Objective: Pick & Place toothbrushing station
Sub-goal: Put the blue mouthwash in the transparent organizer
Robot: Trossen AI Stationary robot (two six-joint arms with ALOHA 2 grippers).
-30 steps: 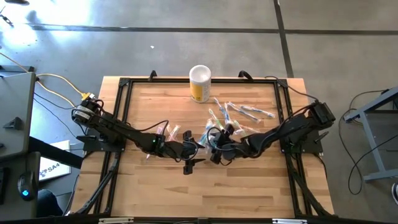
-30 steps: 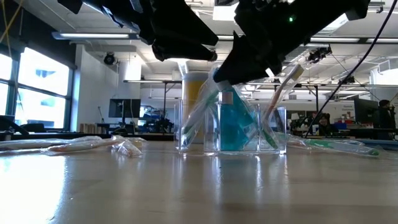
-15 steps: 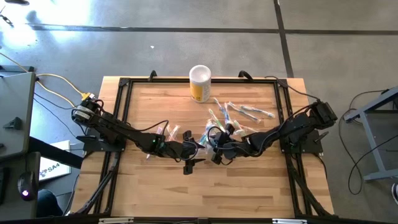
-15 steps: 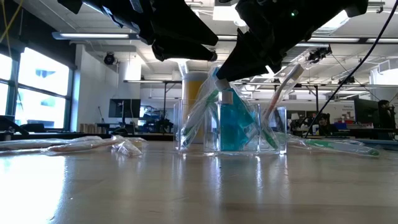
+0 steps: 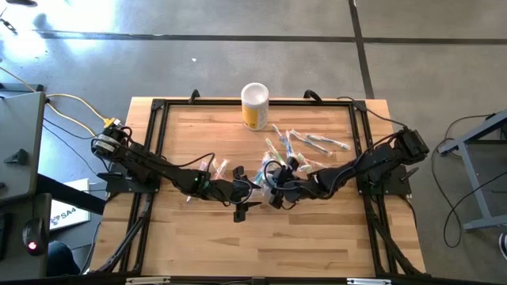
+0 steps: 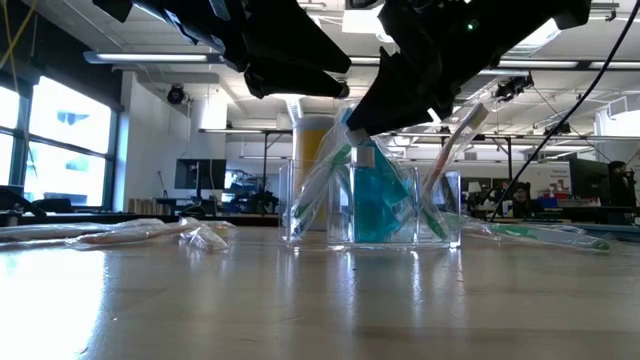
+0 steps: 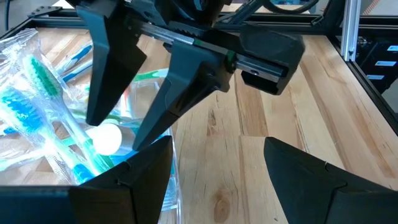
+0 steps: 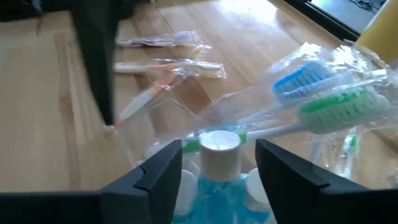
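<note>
**Both pincers hanging over the clear holder, almost nothing shifting**

I am keeping my left gripper (image 5: 242, 192) just beside the clear holder (image 6: 372, 205) at the table's (image 5: 317, 237) middle, fingers spread wide apart and gripping nothing. My right gripper (image 5: 275, 190) is hovering right over the same holder, its fingers (image 8: 155, 177) also standing open with the toothpaste tube's white cap (image 8: 218, 147) showing between them. Compared with a second ago, my right arm is sitting a trace differently above the holder; everything else is staying put.

The teal toothpaste tubes (image 6: 378, 208) are standing inside the holder, with bagged toothbrushes (image 7: 43, 118) leaning in it. More wrapped toothbrushes (image 5: 313, 142) are lying loose beyond the holder, toward the yellow canister (image 5: 254, 106), and a few others (image 6: 140, 232) are lying on its opposite side
</note>
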